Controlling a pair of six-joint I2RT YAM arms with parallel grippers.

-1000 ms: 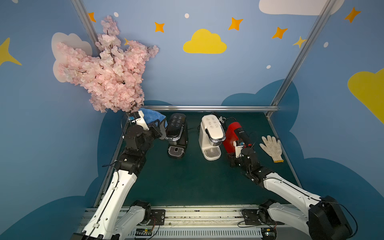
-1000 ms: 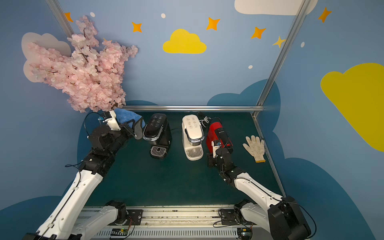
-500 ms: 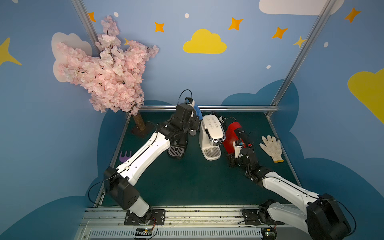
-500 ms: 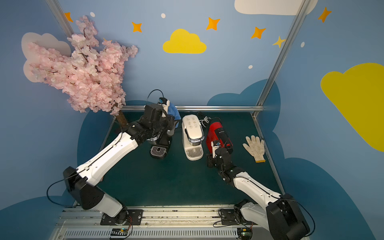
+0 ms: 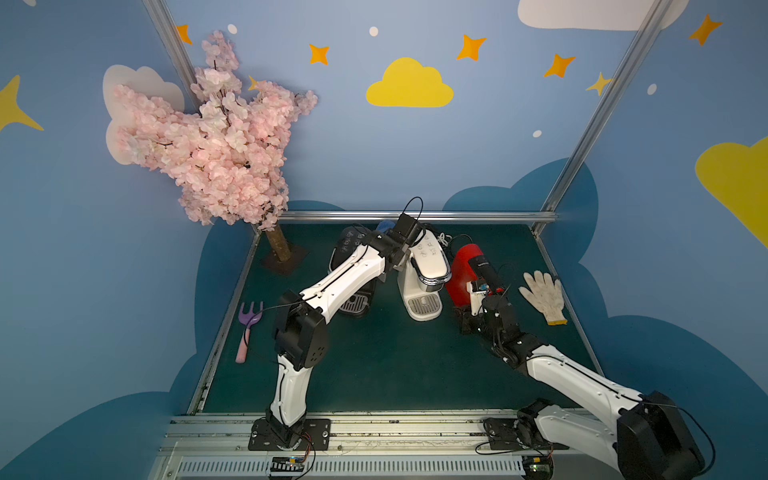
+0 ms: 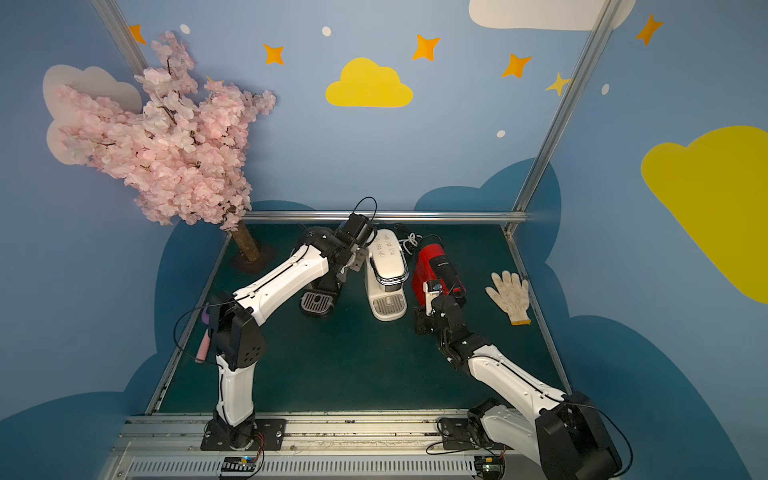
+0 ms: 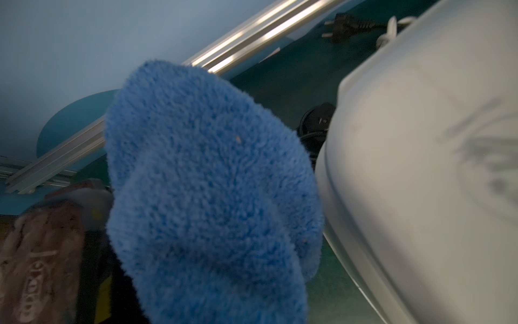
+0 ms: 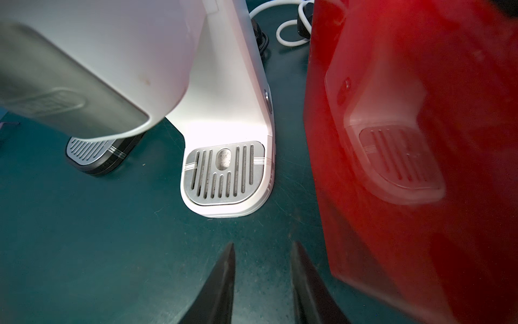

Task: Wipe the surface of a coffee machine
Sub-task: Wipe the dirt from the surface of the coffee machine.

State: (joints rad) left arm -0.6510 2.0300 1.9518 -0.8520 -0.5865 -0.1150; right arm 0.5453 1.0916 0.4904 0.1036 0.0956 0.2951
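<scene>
Three machines: coffee machine (image 5: pixel 430 259) mid-row on my worktop (image 5: pixel 374 365), between black machine (image 5: pixel 347 247) and red machine (image 5: pixel 463 270)
Left hand (image 5: pixel 397 239): pinching blue cloth (image 7: pixel 210 182) beside its rear flank
Right hand (image 8: pixel 262 252): spread, empty, low before drip grille (image 8: pixel 224 171)
Progress: I judge wiping barely begun; whole shell left

coffee machine (image 5: pixel 429 266): cream-white; dark icons on top; chrome band; silver slotted grille
cloth (image 7: pixel 207 179): blue, grey edge and other side
black machine (image 5: pixel 344 244): black; pale icons; silver slotted grille
red-and-black machine (image 5: pixel 462 272): red body, black top
work glove (image 5: pixel 543 294): off-white, yellow cuff
toy fork (image 5: pixel 248 328): purple head, pink handle
worktop (image 5: pixel 395 374): dark green
tree (image 5: pixel 208 158): pink blossom, brown trunk
</scene>
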